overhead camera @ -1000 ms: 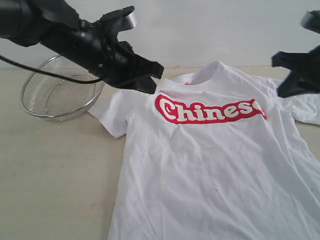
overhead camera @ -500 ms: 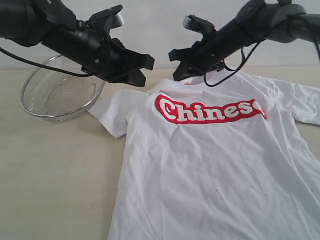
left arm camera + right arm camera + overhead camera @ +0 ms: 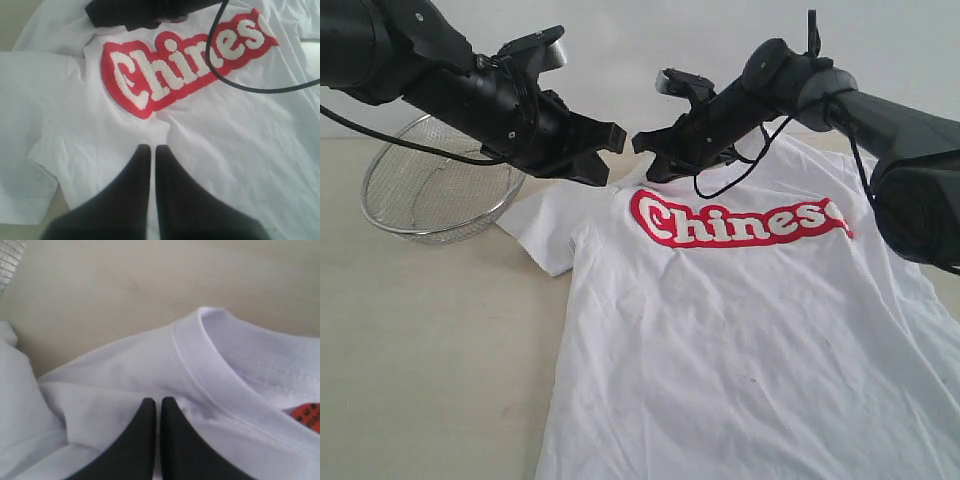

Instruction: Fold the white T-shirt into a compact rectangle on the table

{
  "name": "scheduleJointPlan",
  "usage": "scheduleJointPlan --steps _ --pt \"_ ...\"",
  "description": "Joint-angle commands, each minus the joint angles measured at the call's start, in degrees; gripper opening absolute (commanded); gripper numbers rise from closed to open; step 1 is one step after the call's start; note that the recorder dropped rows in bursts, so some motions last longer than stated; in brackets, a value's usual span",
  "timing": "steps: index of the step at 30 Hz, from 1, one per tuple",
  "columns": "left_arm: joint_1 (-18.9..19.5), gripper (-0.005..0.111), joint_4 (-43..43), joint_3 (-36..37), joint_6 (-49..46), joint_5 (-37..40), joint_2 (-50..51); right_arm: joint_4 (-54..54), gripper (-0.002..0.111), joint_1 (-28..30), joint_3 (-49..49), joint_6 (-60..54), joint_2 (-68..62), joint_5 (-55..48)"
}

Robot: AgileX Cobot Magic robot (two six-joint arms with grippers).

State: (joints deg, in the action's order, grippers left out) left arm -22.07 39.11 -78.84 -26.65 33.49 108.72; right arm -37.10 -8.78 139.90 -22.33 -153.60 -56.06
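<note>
Exterior view: white T-shirt (image 3: 750, 340) lay front up, spread on the bench (image 3: 420, 350), with red "Chinese" lettering (image 3: 740, 220) across the chest and one sleeve near the mesh bowl (image 3: 430, 190). Left jaws were closed tight with nothing in them, hanging above the shirt's left shoulder. Right jaws were also closed and empty, across the middle at that same shoulder beside the collar (image 3: 200, 355); whether they touched the cloth couldn't be told. Orange tag (image 3: 307, 415) showed inside the neck.
</note>
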Motion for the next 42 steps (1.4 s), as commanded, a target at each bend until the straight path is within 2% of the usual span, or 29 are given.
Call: scheduleJointPlan --steps 1,18,24,32,38,42 --pt "0.1 0.004 0.1 0.3 -0.7 -0.2 -0.1 4.2 0.0 -0.1 0.7 -0.1 -0.1 1.0" --pt "0.1 0.004 0.1 0.3 -1.4 0.5 -0.1 6.6 0.0 -2.1 0.7 0.3 -5.7 13.1" --pt "0.1 0.004 0.1 0.3 -1.7 0.5 -0.1 8.2 0.0 -2.2 0.7 4.6 -7.0 19.3" --pt "0.1 0.004 0.1 0.3 -2.1 0.6 -0.1 10.3 0.0 -0.4 0.7 7.8 -7.0 15.6" --pt "0.1 0.004 0.1 0.3 -2.1 0.7 -0.1 -0.9 0.0 1.1 0.7 0.7 -5.5 10.3" --pt "0.1 0.004 0.1 0.3 -2.1 0.8 -0.1 -2.0 0.0 1.3 0.7 0.4 -2.5 8.4"
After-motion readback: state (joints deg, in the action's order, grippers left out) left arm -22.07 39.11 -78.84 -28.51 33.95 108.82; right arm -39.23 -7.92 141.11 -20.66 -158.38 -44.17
